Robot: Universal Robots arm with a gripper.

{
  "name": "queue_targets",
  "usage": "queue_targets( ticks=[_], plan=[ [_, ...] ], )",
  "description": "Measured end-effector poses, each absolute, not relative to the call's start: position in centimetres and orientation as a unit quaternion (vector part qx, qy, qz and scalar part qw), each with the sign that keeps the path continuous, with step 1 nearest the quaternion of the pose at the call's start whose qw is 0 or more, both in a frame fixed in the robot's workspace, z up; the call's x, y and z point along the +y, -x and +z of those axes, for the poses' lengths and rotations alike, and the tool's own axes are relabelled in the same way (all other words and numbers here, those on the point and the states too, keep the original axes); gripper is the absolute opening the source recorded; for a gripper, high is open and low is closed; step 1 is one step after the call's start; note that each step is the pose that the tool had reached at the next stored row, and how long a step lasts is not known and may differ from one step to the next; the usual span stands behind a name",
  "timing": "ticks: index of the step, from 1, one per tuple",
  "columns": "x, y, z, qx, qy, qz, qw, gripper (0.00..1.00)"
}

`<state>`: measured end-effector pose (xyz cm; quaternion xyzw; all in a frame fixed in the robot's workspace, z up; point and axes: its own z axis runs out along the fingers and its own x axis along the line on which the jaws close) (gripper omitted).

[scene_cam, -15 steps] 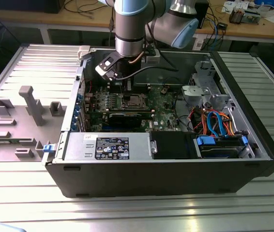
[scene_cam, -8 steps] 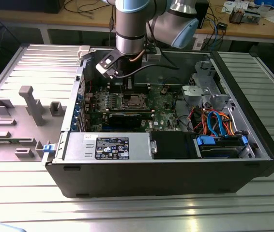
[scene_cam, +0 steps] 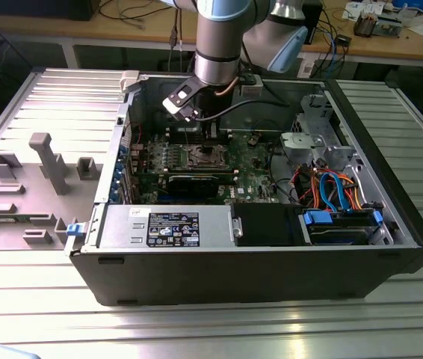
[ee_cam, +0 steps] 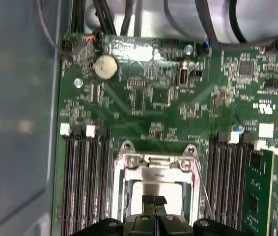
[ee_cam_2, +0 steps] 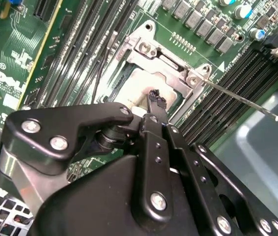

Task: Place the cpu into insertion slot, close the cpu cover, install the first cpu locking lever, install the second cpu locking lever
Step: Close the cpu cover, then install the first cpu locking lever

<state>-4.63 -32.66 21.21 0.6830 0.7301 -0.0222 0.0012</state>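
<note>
- The gripper (ee_cam: 153, 200), fingers pinched shut on nothing, rests its tips on the cpu (ee_cam: 153, 189), which lies flat in the insertion slot (ee_cam: 118, 189).
- The cpu cover (ee_cam: 153, 169) appears to be down around it; pressing squarely, without sliding the chip, looks wise.
- A locking lever (ee_cam_2: 237, 98) stands unlatched beside the socket.
- The computer case (scene_cam: 271, 273) holds the motherboard (ee_cam: 149, 98) and bundled cables (scene_cam: 331, 187).

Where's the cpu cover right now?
In the first wrist view the cpu cover sits on the green motherboard between two banks of black memory slots, with the gripper over its window.
</note>
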Motion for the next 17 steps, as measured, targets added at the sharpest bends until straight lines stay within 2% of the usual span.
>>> queue_targets(
  ticks=[17],
  plan=[
    [-32.66, 4.54, 21.53, 0.730, -0.683, -0.022, 0.001, 0.11]
  ],
)
